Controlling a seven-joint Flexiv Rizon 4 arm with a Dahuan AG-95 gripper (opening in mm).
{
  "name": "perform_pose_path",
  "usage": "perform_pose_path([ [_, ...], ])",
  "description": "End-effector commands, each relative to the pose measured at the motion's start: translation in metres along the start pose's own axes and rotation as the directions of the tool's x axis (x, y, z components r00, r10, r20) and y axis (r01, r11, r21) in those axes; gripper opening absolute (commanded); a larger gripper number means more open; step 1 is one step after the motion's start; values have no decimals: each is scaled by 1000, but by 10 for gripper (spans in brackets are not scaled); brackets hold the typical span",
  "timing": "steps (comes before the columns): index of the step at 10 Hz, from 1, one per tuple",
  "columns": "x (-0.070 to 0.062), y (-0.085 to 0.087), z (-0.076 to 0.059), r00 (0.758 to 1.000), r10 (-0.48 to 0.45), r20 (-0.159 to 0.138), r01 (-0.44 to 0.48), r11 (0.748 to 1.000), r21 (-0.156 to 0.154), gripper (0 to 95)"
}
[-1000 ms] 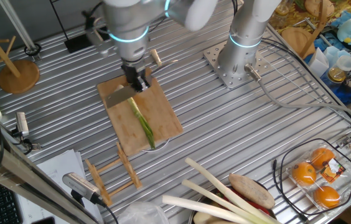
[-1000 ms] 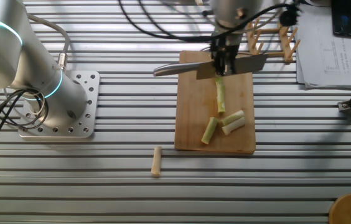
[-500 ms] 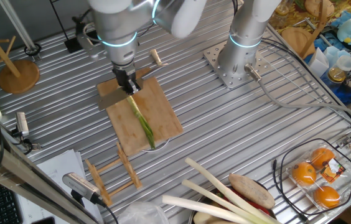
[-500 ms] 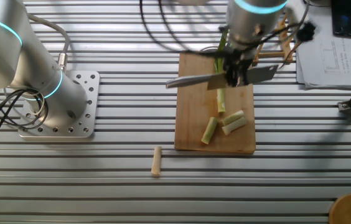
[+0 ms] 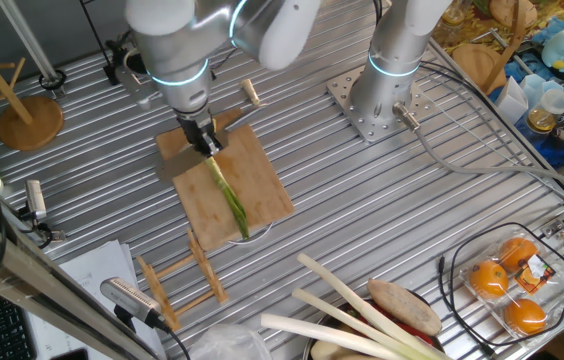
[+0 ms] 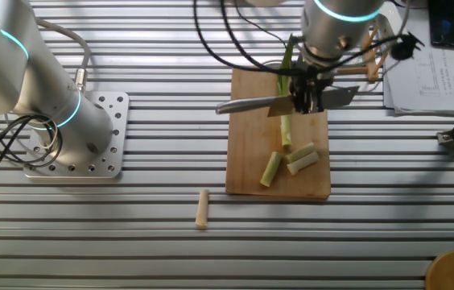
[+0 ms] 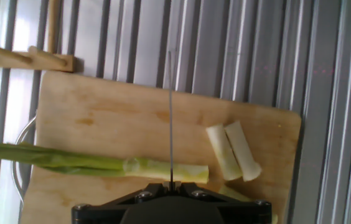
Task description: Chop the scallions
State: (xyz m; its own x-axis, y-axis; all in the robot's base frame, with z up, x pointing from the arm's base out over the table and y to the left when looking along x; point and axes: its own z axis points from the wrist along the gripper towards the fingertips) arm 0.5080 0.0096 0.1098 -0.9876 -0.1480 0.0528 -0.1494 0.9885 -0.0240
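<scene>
My gripper (image 6: 307, 95), clamped on the knife (image 6: 279, 102), has slid further along the scallion (image 6: 285, 121) lying on the cutting board (image 6: 251, 165), so I'm lined up for another chop behind the cut pieces (image 6: 290, 161).

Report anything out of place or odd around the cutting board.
One cut scallion piece lies loose on the slatted table, off the cutting board. The other cut scallion pieces are all on the board; nothing else has spilled.
</scene>
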Motion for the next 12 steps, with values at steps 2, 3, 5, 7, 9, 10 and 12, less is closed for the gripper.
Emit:
perform_pose_path([
  [2, 2, -2, 3, 992, 90, 88, -88, 996, -21, 0],
  [3, 2, -3, 6, 988, 119, 93, -117, 993, -27, 0],
  [5, 0, -3, 12, 984, 138, 110, -135, 990, -41, 0],
  [7, -2, 3, 18, 982, 157, 105, -154, 987, -44, 0],
  [9, -3, 4, 19, 983, 158, 97, -153, 987, -50, 0],
  [10, -3, 3, 20, 984, 155, 89, -150, 987, -66, 0],
  [12, -4, 2, 27, 987, 146, 67, -140, 986, -90, 0],
])
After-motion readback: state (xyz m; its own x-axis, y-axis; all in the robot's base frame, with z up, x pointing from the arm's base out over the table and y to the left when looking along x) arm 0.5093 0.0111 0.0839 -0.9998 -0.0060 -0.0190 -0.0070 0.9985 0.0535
